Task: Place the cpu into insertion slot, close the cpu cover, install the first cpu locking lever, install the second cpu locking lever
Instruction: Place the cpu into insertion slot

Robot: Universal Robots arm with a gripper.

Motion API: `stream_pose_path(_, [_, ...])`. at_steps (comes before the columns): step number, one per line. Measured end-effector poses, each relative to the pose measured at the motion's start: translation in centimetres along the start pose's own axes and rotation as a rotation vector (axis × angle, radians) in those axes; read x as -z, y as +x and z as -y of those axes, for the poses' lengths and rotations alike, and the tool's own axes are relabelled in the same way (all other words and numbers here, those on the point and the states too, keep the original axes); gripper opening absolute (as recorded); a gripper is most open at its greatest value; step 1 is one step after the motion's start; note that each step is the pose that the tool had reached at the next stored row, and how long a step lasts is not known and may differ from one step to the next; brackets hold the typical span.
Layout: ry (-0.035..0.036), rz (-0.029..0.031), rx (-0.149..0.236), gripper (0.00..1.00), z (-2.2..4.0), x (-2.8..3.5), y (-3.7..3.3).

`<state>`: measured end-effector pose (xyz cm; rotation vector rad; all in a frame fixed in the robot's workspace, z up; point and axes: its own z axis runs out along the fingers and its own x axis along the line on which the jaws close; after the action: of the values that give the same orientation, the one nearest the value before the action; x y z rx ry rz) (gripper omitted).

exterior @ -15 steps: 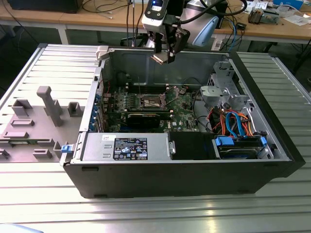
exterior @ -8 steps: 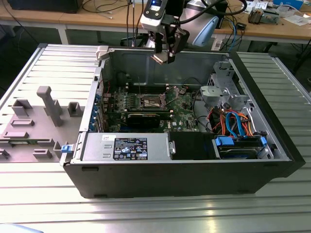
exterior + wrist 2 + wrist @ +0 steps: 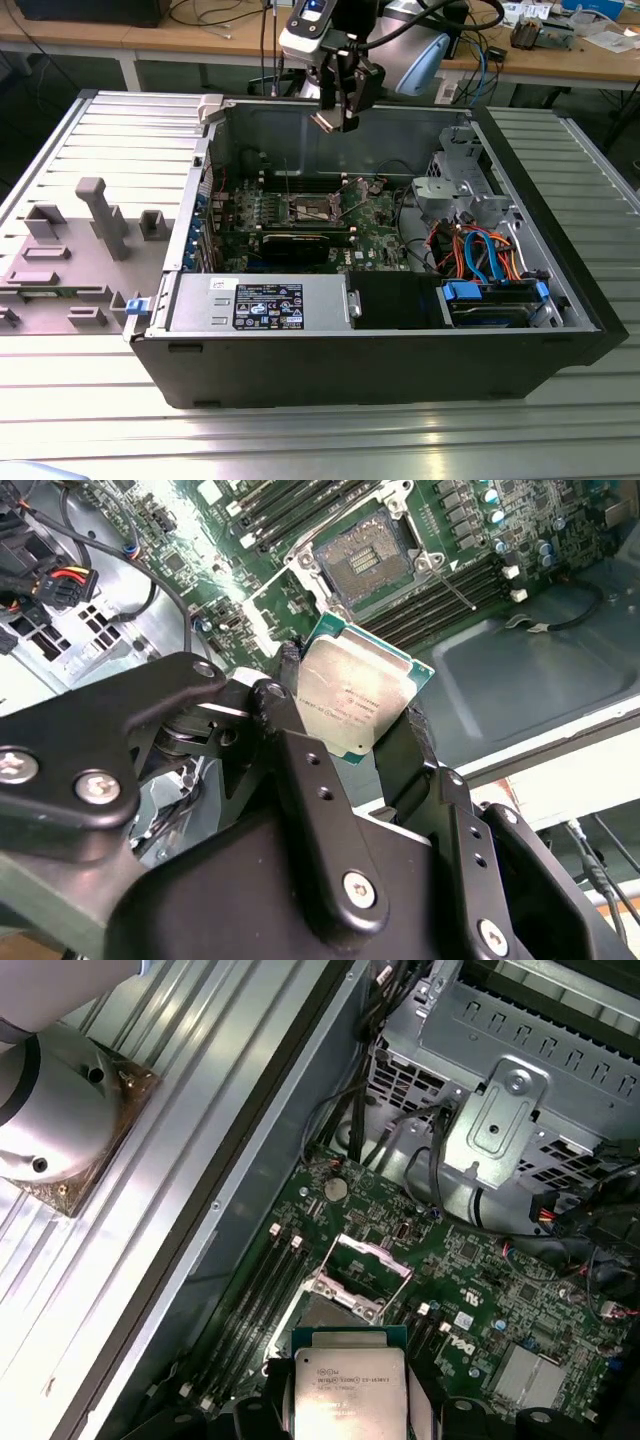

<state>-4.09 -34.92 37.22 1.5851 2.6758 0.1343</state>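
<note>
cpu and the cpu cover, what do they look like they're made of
cpu: the top looks like silver-grey metal, matt with a soft sheen; a thin green rim at its edge suggests a circuit-board base underneath.
cpu cover: seems to be thin stamped sheet metal, bright and silvery, catching light along its frame bars; which metal cannot be told.

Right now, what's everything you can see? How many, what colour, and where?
computer case: one, black, on the table
table: one, silvery, under the computer case
circuit board: one, green, inside the computer case
insertion slot: one, dark centre with silvery rim, on the circuit board
cpu cover: one, silvery, tilted up beside the insertion slot
cables: several, orange, blue and red, inside the computer case at the exterior view's right
blocks: several, grey, on the table at the exterior view's left
cpu: one, silver-grey, held above the circuit board
gripper: one, black, fingers shut on the cpu
</note>
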Motion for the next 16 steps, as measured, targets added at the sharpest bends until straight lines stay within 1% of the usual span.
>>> stream_pose_path(10, [-0.0001,0.0005,-0.004,0.55,0.02,0.00,0.00])
stream_pose_path(16, [-0.0008,0.0035,-0.040,0.55,0.03,-0.09,0.01])
